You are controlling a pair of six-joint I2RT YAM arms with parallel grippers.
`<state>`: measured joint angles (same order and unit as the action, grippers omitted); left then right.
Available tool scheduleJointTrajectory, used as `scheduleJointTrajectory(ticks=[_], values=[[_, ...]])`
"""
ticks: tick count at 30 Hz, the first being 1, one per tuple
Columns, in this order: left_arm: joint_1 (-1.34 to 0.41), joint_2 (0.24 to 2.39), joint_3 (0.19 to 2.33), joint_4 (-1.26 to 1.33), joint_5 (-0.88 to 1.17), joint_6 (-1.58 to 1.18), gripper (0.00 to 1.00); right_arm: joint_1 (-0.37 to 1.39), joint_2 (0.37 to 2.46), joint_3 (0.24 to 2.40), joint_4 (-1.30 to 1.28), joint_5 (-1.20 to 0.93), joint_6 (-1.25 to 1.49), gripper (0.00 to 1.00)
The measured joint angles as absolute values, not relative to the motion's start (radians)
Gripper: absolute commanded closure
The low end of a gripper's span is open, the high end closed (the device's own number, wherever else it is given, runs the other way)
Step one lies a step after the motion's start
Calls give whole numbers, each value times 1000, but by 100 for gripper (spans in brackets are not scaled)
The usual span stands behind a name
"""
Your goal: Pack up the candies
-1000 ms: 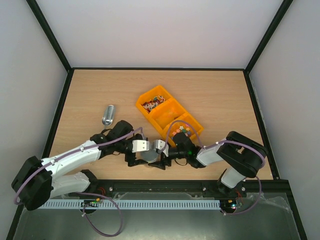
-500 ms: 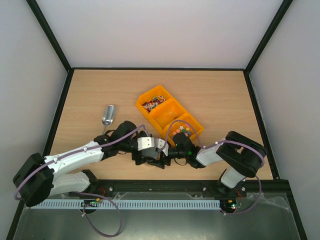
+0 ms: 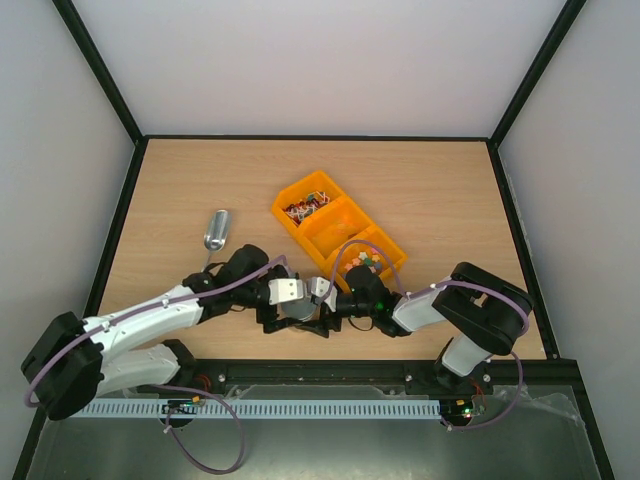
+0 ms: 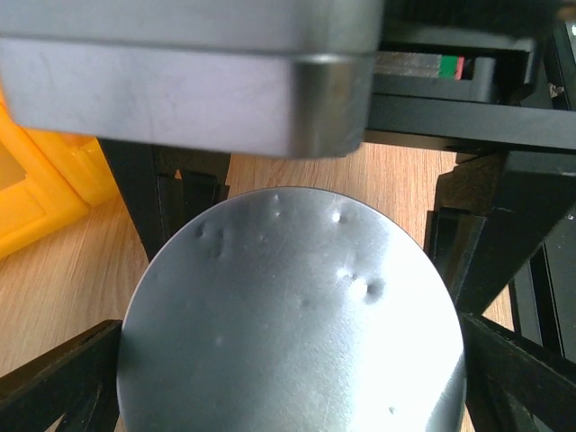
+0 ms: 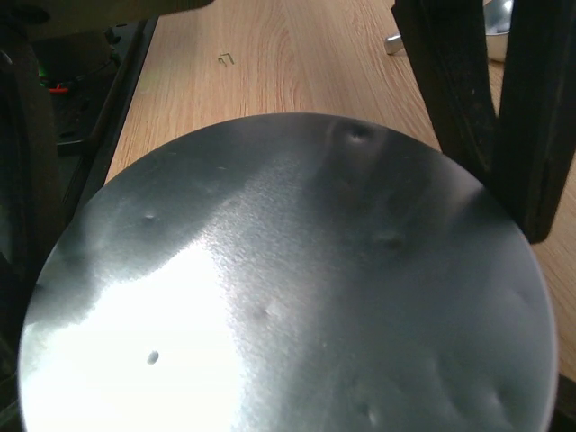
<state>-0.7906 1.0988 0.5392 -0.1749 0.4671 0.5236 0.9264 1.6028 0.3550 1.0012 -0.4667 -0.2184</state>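
The candies [image 3: 305, 207], tiny red and white wrapped sweets, lie in the far compartment of an orange tray [image 3: 336, 228]. A round dented silver tin [image 3: 297, 309] sits low over the table's near edge, between both grippers. My left gripper [image 3: 286, 311] comes from the left and my right gripper [image 3: 317, 312] from the right. Each has its fingers on opposite sides of the tin. The tin fills the left wrist view [image 4: 288, 342] and the right wrist view [image 5: 288, 288]. The left gripper [image 4: 288, 378] and the right gripper [image 5: 288, 360] are shut on it.
Chunky pastel pieces [image 3: 365, 262] fill the tray's near compartment, just behind my right wrist. A silver scoop [image 3: 216, 230] lies on the table left of the tray. The tray's corner [image 4: 36, 180] shows at the left of the left wrist view. Black frame rails border the table.
My left gripper moved right towards the right gripper, then back a little to the left. The tin stays between the two grippers. The right arm barely moved.
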Motion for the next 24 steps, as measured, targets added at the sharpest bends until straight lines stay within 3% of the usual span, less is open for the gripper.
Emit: scheduleJointTrajectory(ticks=[8,12,24], values=[[-789,1154,556,-165,472,525,7,925,1603,355,1001,-475,-223,57],[-789,1153,556,-166,470,527,3,925,1603,355,1001,-475,-224,56],[-788,1140,556,-178,461,527,3,925,1603,355,1001,-474,-224,56]])
